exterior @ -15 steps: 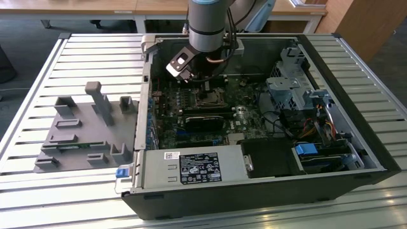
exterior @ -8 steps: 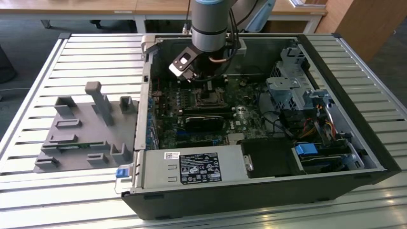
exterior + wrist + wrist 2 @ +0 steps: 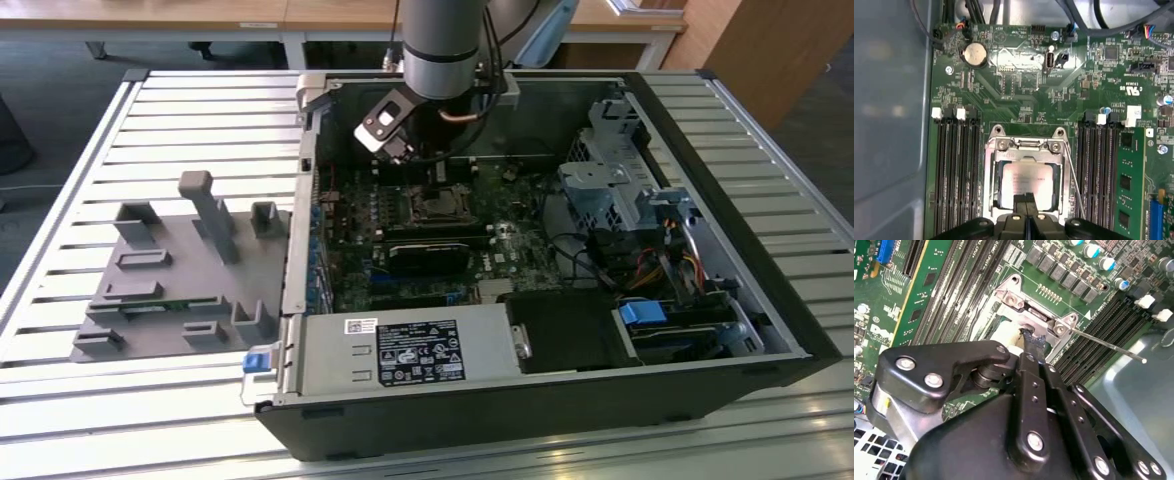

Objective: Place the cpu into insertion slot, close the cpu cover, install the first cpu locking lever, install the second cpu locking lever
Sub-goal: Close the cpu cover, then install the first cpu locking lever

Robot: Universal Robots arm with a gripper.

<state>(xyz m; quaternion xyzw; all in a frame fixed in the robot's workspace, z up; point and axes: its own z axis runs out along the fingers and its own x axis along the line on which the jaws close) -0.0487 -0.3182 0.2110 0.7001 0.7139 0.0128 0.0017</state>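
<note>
gripper (image 3: 1026, 198) pinched closed, tips over cpu (image 3: 1026, 176).

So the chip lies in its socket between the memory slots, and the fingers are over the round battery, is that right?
Not quite. In the first wrist view the shut fingers are over the chip, at its edge, not the round battery, which lies apart on the board. The chip does lie in its socket between the memory slots.
</note>
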